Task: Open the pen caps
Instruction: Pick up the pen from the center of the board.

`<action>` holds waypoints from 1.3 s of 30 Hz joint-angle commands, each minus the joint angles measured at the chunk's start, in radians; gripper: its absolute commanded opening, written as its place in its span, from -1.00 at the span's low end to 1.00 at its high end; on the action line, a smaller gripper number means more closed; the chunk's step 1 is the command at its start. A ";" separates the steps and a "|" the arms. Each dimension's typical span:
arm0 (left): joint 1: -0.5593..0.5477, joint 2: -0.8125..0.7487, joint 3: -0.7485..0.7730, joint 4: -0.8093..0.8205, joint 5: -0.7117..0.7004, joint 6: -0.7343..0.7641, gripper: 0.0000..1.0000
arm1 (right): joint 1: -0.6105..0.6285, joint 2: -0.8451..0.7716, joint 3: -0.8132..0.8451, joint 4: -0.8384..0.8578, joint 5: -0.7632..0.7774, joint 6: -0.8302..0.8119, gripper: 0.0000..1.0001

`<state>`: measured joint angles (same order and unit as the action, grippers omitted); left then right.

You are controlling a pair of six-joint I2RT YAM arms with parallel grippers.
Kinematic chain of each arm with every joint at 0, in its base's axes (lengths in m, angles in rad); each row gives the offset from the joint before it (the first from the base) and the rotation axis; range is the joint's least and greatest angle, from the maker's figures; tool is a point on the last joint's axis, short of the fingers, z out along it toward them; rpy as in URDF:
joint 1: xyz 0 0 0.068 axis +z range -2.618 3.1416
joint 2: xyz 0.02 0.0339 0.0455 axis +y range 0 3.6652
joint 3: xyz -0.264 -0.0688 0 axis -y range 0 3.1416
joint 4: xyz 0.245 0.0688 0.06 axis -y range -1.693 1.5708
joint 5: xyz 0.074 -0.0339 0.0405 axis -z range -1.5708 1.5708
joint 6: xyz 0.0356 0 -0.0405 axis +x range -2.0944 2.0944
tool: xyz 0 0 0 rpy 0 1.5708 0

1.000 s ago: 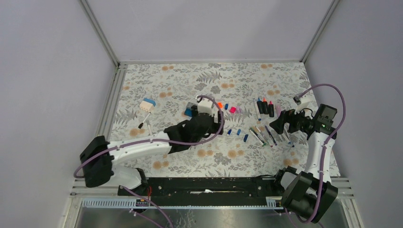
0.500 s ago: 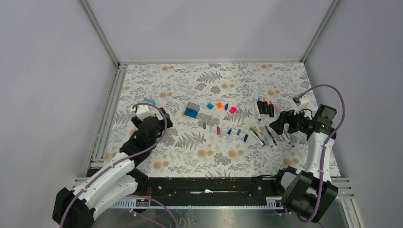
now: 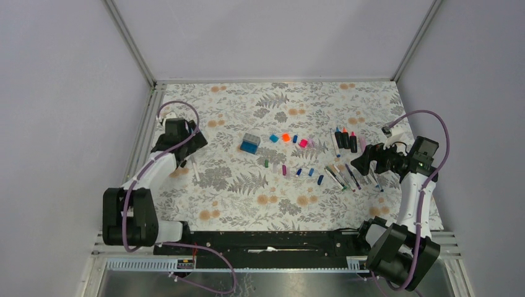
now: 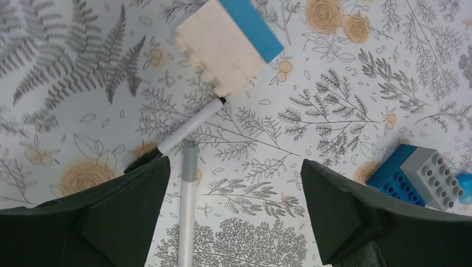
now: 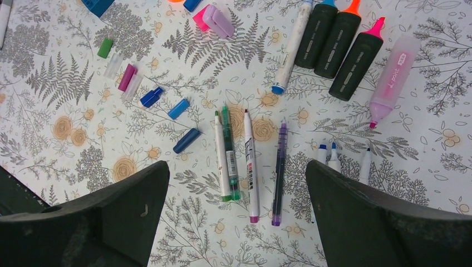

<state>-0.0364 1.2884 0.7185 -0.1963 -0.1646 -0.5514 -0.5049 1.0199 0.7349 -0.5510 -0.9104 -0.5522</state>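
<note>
Lying loose mid-way across the table (image 3: 247,198), most pen caps (image 5: 151,96) are off, with bare pens (image 5: 249,161) and highlighters (image 5: 339,44) beside them. Two white pens (image 4: 187,211) far left look unfinished. The left end effector (image 4: 234,194) hovers wide above them; the right end effector (image 5: 236,206) is wide and empty.

The fingers (image 4: 111,222) fill the lower left and lower right corners, spread wide with nothing gripped between them. On the floral bench (image 4: 345,111), a cream block (image 4: 222,50) with a blue face lies at top centre. A white pen (image 4: 189,127) slants from the block's lower edge down to the left finger. A second pen (image 4: 187,217), grey at its upper end, lies upright near the left finger. At the right edge sit a blue-and-grey brick (image 4: 414,175) and a light-blue cap (image 4: 464,186), which the frame cuts off.
</note>
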 commanded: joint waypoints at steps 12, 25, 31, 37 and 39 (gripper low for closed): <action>0.061 0.156 0.147 -0.060 0.042 0.570 0.69 | -0.001 -0.041 0.001 0.012 -0.056 -0.016 0.99; 0.094 0.274 0.136 -0.031 0.104 0.596 0.26 | -0.001 -0.046 -0.003 0.014 -0.054 -0.016 0.99; 0.099 0.304 0.144 -0.041 0.118 0.592 0.14 | -0.001 -0.042 -0.003 0.014 -0.041 -0.016 0.99; 0.101 0.349 0.153 -0.064 0.120 0.584 -0.02 | -0.001 -0.040 -0.002 0.014 -0.036 -0.018 0.99; 0.100 0.358 0.161 -0.075 0.125 0.580 -0.20 | -0.001 -0.040 -0.003 0.014 -0.033 -0.018 0.99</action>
<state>0.0570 1.6127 0.8585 -0.2672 -0.0624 0.0254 -0.5049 0.9871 0.7349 -0.5476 -0.9352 -0.5526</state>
